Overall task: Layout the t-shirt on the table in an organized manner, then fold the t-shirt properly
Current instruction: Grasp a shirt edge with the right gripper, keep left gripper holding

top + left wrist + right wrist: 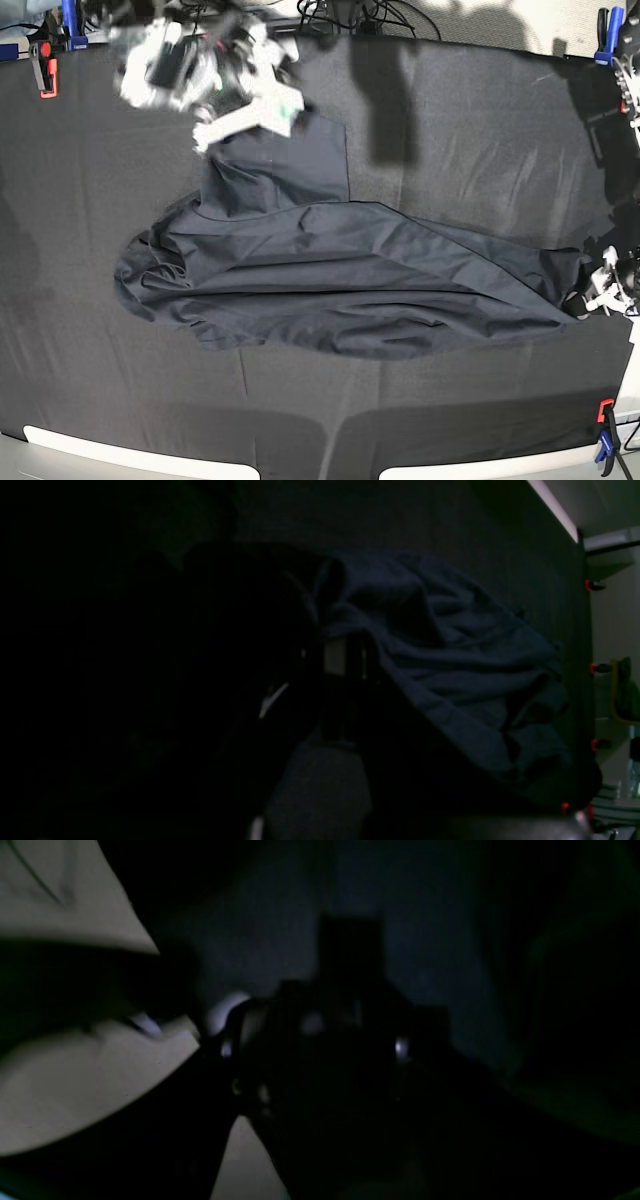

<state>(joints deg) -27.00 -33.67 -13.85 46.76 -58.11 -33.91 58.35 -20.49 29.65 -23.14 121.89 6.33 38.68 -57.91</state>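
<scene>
The dark navy t-shirt [340,270] lies crumpled and stretched across the middle of the black table [450,120]. Its right tip is drawn out to my left gripper [590,290], which is shut on the cloth near the table's right edge. In the left wrist view the t-shirt [450,655] runs in folds away from the dark fingers. My right gripper [255,115] is motion-blurred at the back left, right at the shirt's upper flap. The right wrist view is too dark and blurred to show how its jaws stand.
Red [45,70] and blue [70,25] clamps hold the back left corner, a blue clamp [603,25] the back right, another clamp [605,420] the front right. Cables [370,15] lie behind the table. A pale edge [100,445] runs along the front.
</scene>
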